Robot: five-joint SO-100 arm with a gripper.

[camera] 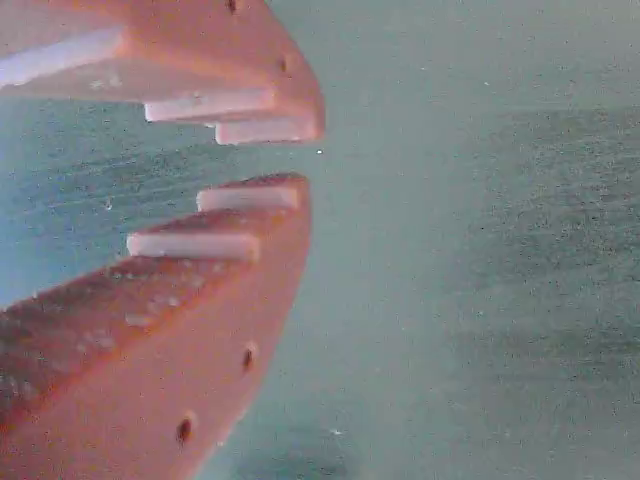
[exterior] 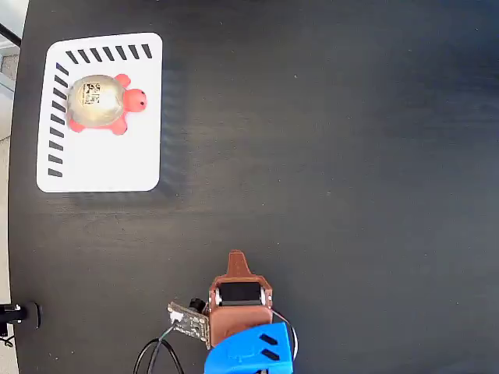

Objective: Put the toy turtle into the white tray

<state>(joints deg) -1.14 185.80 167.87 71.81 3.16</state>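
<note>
The toy turtle (exterior: 100, 104), with a red-pink head and feet and a beige shell bearing a small code sticker, lies inside the white tray (exterior: 109, 160) at the top left of the fixed view, in the tray's upper half with its head pointing right. My gripper (exterior: 236, 258) is far away at the bottom centre, folded back over the arm's base and pointing up the picture. In the wrist view its orange toothed fingers (camera: 250, 105) are drawn almost together around the gripper's middle (camera: 306, 158), with only a thin slit and nothing between them.
The black table (exterior: 335, 156) stretches between the arm and the tray. A small circuit board with cables (exterior: 187, 321) sits left of the arm's base, and the blue base part (exterior: 249, 352) is at the bottom edge. The table's left edge runs close to the tray.
</note>
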